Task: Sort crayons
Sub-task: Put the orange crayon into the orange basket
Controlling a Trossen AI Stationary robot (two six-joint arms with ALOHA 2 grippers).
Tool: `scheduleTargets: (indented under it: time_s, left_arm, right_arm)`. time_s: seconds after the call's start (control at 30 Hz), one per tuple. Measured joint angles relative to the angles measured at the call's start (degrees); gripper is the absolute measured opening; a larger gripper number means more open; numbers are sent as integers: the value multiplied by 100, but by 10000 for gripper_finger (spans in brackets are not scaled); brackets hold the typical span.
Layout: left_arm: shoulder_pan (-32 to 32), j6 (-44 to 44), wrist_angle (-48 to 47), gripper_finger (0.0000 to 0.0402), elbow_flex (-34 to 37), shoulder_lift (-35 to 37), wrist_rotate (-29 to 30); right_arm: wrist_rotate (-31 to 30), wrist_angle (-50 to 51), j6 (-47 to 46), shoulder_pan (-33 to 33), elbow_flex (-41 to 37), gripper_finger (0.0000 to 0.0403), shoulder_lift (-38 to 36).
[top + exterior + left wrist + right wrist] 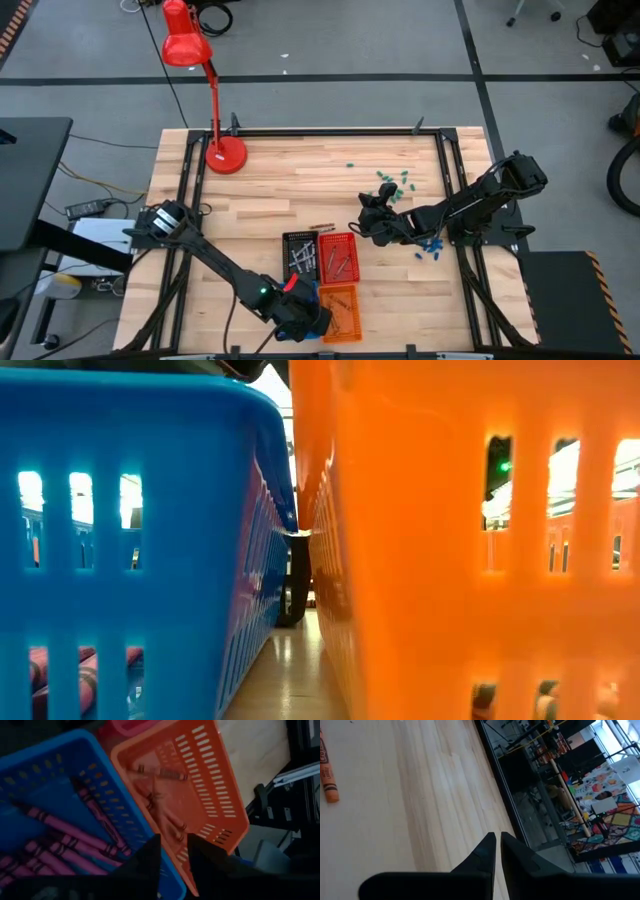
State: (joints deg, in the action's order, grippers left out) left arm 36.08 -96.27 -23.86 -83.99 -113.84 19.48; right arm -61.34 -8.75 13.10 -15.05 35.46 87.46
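Note:
My left gripper [300,318] [173,854] hangs open over the near ends of the blue basket [45,785] and the orange basket [200,775], with nothing between its fingers. Maroon-purple crayons [75,832] lie in the blue basket. Orange-red crayons [167,817] lie in the orange one, one of them blurred [162,772]. My right gripper [370,215] [497,840] is shut and empty, above bare wood to the right of the middle. A single orange crayon [327,770] [322,228] lies flat on the table to its left.
A black basket [300,255] and a red basket [338,255] stand side by side just beyond the blue and orange ones. Green pieces [395,183] and blue pieces [432,248] are scattered at the right. A red desk lamp [222,150] stands at the far left.

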Motion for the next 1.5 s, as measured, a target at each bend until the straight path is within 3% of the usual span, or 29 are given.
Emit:
scheduleTargets:
  time_s: [0.27, 1.0, 1.3, 1.5]
  left_arm:
    - [-416, 1598, 552, 143, -2, 144, 29]
    - [-2407, 5159, -1430, 144, 0, 505, -486]
    - [-3525, 6856, -1454, 143, 0, 509, -1765]
    - [-3962, 8259, -1627, 143, 0, 466, -2229]
  right_arm:
    - [-2, -7, 10, 0, 0, 34, 0]
    - [-192, 345, 246, -111, -2, 34, -9]
    - [-161, 410, 211, -111, -2, 34, -11]
    - [-103, 415, 160, -111, -2, 34, -11]
